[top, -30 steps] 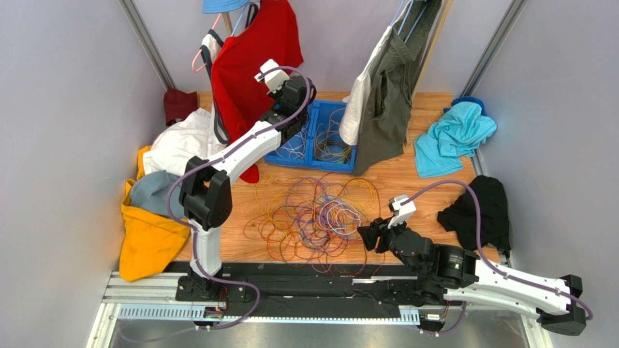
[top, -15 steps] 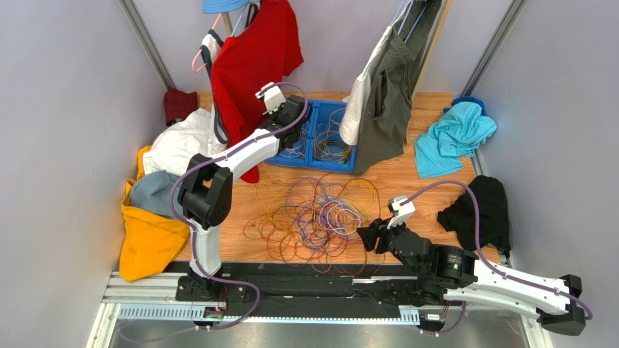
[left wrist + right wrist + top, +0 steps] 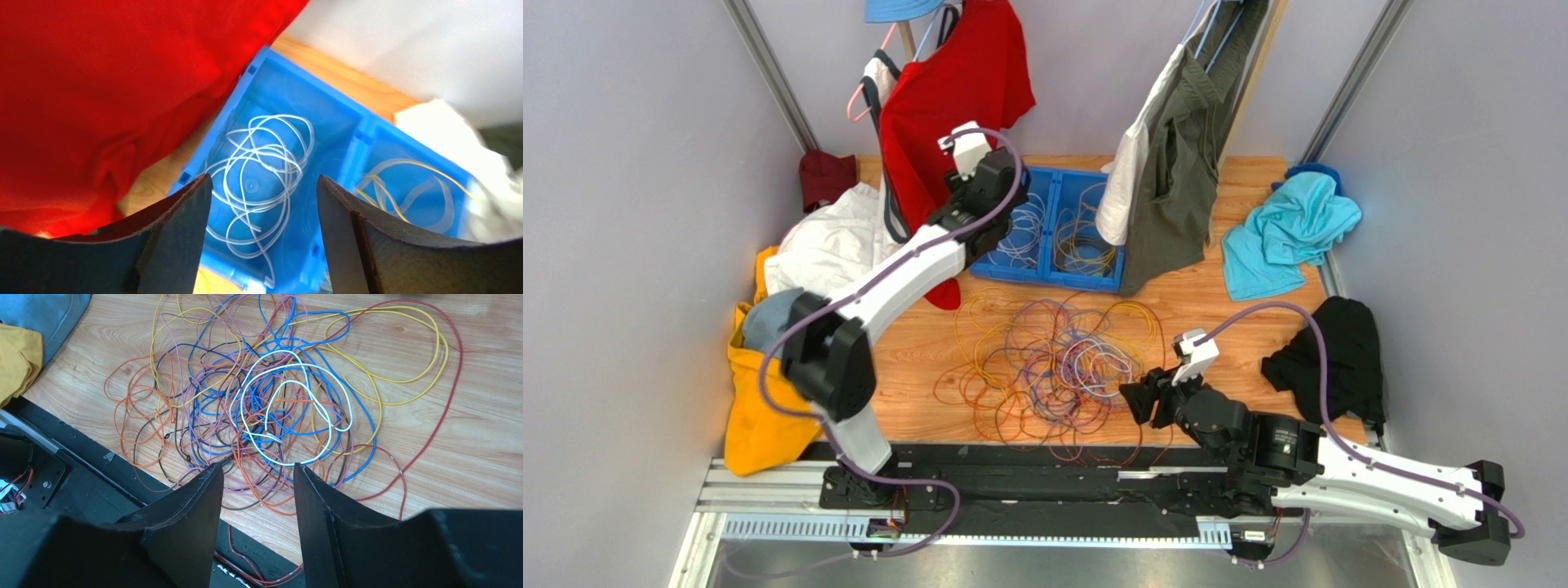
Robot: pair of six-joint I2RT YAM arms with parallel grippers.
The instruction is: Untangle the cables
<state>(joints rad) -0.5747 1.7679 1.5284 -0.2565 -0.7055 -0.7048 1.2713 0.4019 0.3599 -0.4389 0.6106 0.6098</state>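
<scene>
A tangle of thin cables [image 3: 1053, 361], orange, yellow, purple, blue, red and white, lies on the wooden table; the right wrist view shows the cables [image 3: 276, 404] close up. My right gripper [image 3: 1133, 395] stands open at the tangle's near right edge, and nothing sits between the jaws of the right gripper [image 3: 258, 465]. My left gripper [image 3: 993, 218] hovers over the blue bin [image 3: 1063, 279]. The left gripper [image 3: 263, 179] is open and empty. Below it, loose white cables [image 3: 245, 153] lie in the bin's left compartment, and yellow cables [image 3: 423, 177] in the right one.
A red shirt [image 3: 952, 98] hangs beside the left arm, and grey and white garments [image 3: 1167, 159] hang over the bin's right side. Teal cloth [image 3: 1290, 233] and black cloth [image 3: 1333, 355] lie right; a clothes pile [image 3: 775, 392] lies left. A black rail [image 3: 1014, 459] borders the near edge.
My left gripper has gone from shut to open over the bin, and the left arm has swung leftward. The right gripper has crept slightly left toward the tangle.
</scene>
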